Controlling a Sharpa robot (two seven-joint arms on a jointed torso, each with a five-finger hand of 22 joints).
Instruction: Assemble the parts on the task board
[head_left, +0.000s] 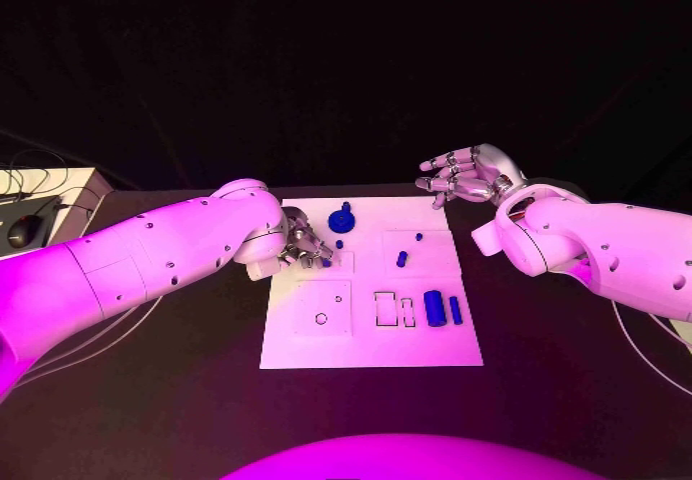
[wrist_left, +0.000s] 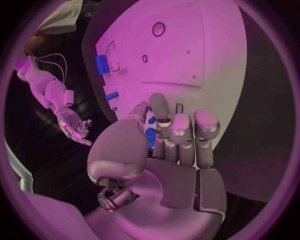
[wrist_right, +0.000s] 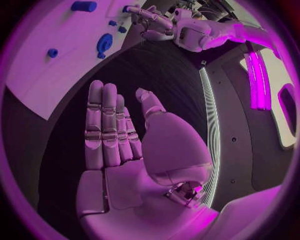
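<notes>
Presently the left hand (head_left: 299, 243) pinches a small blue part (wrist_left: 150, 136) in its fingers over the task board's (head_left: 369, 345) far-left corner, the right hand (head_left: 464, 176) hangs spread and empty off the far-right corner; seat the part squarely, lowering slowly.

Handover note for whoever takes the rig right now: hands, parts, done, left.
Left hand: at the task board's left edge, fingers closed around a small blue part.
Right hand: open, holding nothing, raised beyond the board's far right corner.
Parts: round blue part near the far edge, two small pieces mid-board, two blue bars on the right side.
Done: cannot tell that anything is seated.
Left: place the held part, then the rest.
</notes>
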